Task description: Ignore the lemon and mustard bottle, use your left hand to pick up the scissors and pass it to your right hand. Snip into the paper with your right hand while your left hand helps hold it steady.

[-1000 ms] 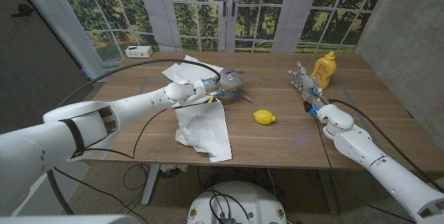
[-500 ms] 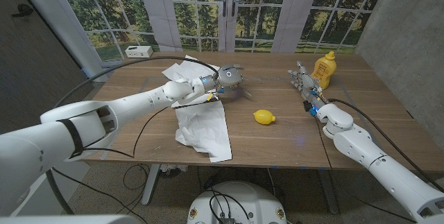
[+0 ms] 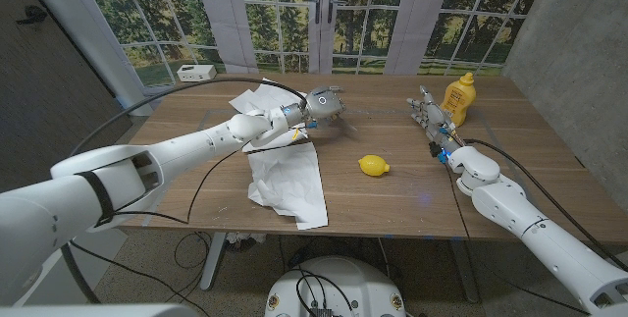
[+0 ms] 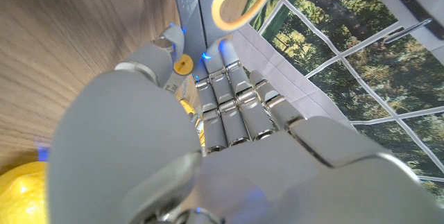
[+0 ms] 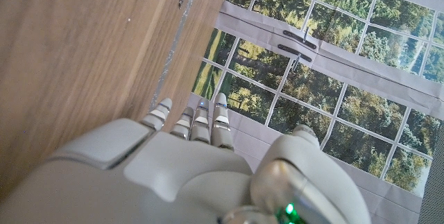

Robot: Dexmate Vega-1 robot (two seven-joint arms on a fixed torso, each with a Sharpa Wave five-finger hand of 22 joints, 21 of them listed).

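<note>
Just right of the paper point(image 3: 287, 175), left hand point(image 3: 321, 107) gripping scissors point(image 4: 220, 1); right hand point(image 3: 428, 113) empty, fingers apart.

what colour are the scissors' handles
Grey on the outside, with a yellow lining inside the loop, on the scissors; the left wrist view shows it best.

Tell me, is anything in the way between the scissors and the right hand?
Nothing visible blocks that path. The left hand holds the scissors above the table; the lemon lies nearer the robot than the line to the right hand, and the mustard bottle stands beyond it.
</note>
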